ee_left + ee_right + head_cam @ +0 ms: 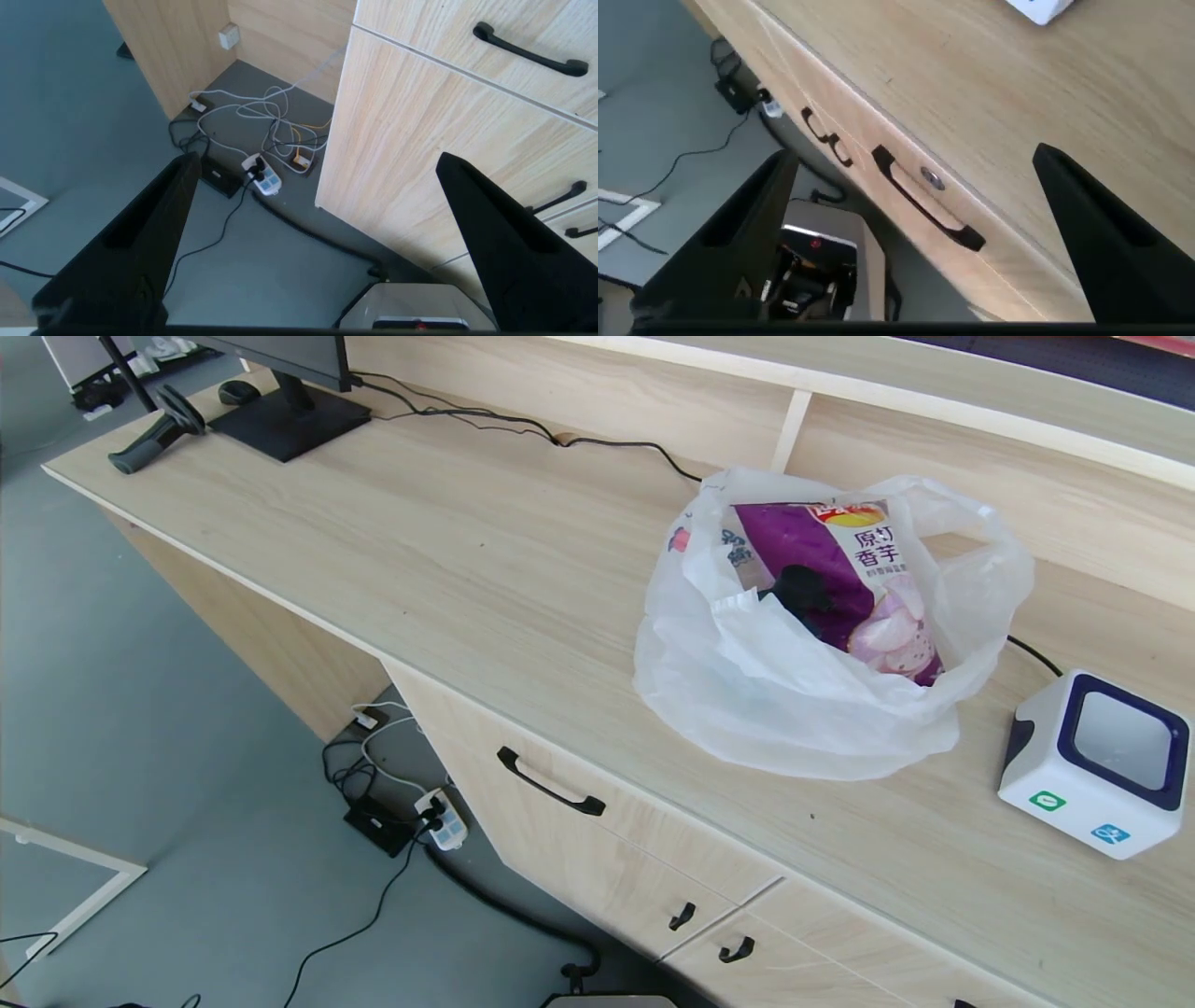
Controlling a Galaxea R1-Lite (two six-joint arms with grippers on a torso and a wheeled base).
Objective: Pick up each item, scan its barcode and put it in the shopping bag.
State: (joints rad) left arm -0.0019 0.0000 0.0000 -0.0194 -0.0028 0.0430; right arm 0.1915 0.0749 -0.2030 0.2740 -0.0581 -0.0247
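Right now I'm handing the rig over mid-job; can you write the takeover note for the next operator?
Left gripper: open, empty, low in front of the drawers.
Right gripper: open, empty, by the counter edge.
Things: shopping bag stands on the counter, left of the white scanner.
Done: purple chip bag and a dark item are in the bag.
Left: cannot tell whether more items wait; scan and bag any you find.

A pale wood bench (pixel 392 551) runs across the head view. At its 10 o'clock end stands a black monitor base (pixel 289 422), with a dark mouse (pixel 238 392) just beside it. A black cable (pixel 560 439) trails from the base toward 12 o'clock. Below the benchtop, a drawer (pixel 569 845) carries a black handle (pixel 549 784). On the grey floor (pixel 140 728) at 7 o'clock lies a white power strip (pixel 443 819) among loose cords.
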